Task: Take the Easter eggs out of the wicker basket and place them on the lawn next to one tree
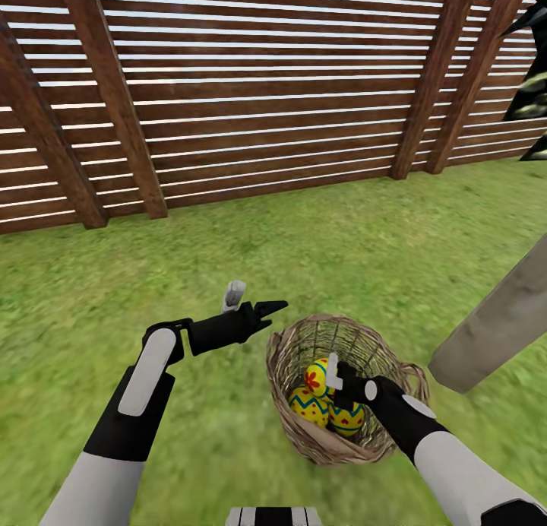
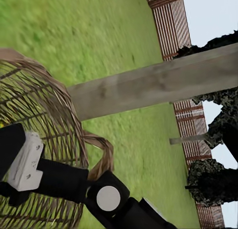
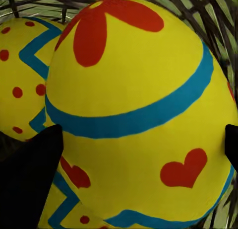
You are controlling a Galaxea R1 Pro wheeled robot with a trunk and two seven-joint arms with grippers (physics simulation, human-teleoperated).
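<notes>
The wicker basket [image 1: 298, 429] sits on the lawn [image 1: 228, 237] just in front of me, with all three Easter eggs in it. A flower-marked egg [image 1: 315, 377] lies on top, two zigzag eggs below it. My right gripper [image 1: 339, 371] reaches down inside the basket. In the right wrist view its black fingertips [image 3: 29, 174] stand wide apart on either side of the flower egg [image 3: 134, 105], open around it. My left gripper [image 1: 254, 302] hovers open over the grass just left of the basket's rim.
A pale grey tree trunk [image 1: 494, 328] rises right beside the basket on the right, also seen as the trunk [image 2: 148, 87] past the basket [image 2: 44, 119]. A brown slatted fence [image 1: 266, 93] closes the back. Dark foliage [image 1: 532, 93] shows at the far right.
</notes>
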